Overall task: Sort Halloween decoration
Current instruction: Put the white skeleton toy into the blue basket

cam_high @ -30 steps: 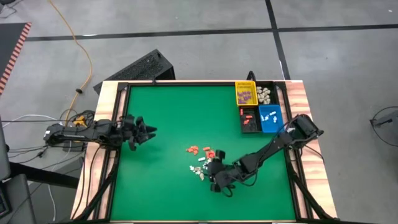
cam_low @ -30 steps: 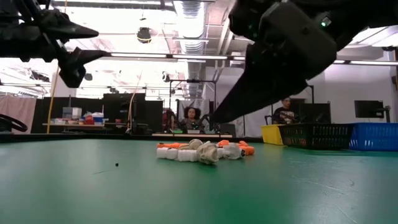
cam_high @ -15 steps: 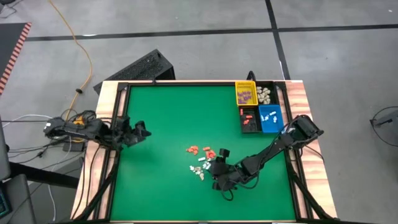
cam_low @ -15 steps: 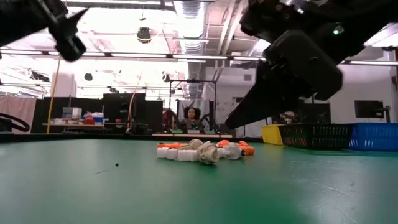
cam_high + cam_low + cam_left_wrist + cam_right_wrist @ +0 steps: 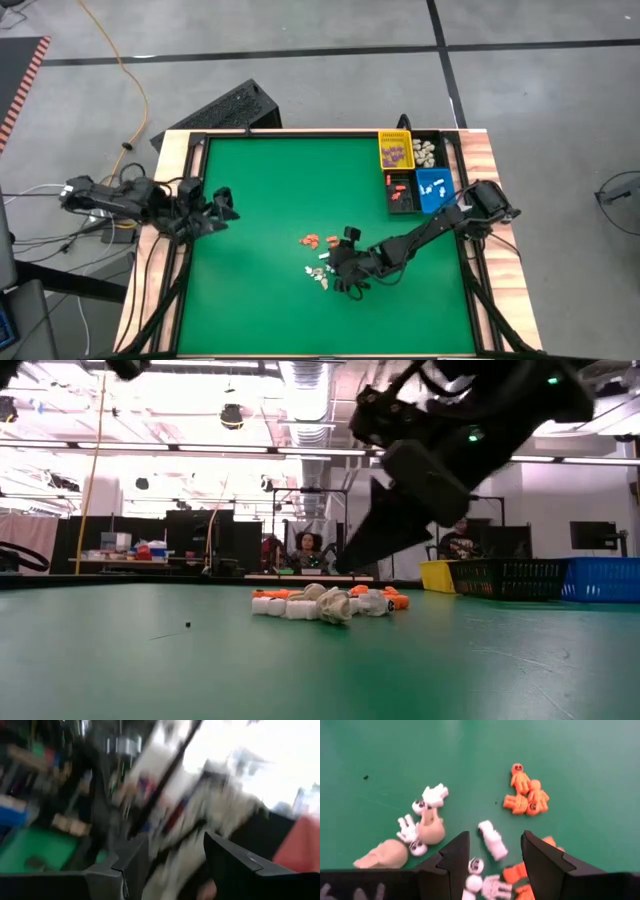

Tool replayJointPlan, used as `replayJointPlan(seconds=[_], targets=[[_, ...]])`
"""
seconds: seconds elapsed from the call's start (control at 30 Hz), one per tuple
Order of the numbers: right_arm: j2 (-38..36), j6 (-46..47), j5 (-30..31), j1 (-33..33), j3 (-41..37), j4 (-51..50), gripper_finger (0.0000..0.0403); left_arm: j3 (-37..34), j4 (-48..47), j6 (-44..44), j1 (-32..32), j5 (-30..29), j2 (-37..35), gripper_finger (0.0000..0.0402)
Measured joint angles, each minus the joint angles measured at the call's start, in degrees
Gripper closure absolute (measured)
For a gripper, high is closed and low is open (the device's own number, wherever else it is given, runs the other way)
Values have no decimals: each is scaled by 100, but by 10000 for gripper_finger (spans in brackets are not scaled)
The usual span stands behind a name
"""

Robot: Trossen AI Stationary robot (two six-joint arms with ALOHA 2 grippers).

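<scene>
The Halloween decoration lies loose on the green mat near the table's middle: orange figures (image 5: 318, 240), white and cream pieces (image 5: 320, 273). In the right wrist view I see orange figures (image 5: 525, 796), a cream skull (image 5: 430, 831) and a white skeleton piece (image 5: 492, 840). My right gripper (image 5: 495, 834) hangs open just over this pile (image 5: 325, 603), slanting down from the table's right, with the white piece below the gap. My left gripper (image 5: 226, 207) is open, raised at the table's left edge, and its wrist view looks into the room.
At the far right stand a yellow bin (image 5: 395, 150), a black bin with cream pieces (image 5: 429, 152), a black bin with orange pieces (image 5: 400, 193) and a blue bin (image 5: 433, 189). A wooden rim (image 5: 165, 250) frames the mat. People sit in the room beyond (image 5: 310, 548).
My left gripper has risen, drawn back toward the table's left edge and tipped upward, staying open. My right gripper has shifted a little toward the far side and hangs over the pile as before, still open. The trinkets have not moved.
</scene>
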Motion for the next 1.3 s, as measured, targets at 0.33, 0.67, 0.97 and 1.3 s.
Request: replayJointPlan(seconds=[0.33,0.67,0.97,1.3], targets=[[-1,-520,-841,-376,0,84,208,2238,-4713,1519,-268,275,1126,221],[-1,-824,-895,-509,0,99,211,1124,-3867,1533,-1122,-803,1239,221],[2,-833,-1289,-669,0,85,211,-81,-2163,1478,-1411,-1534,1243,221],[181,-815,-1430,-643,0,33,211,-851,-1138,1252,-1414,-2203,1245,221]])
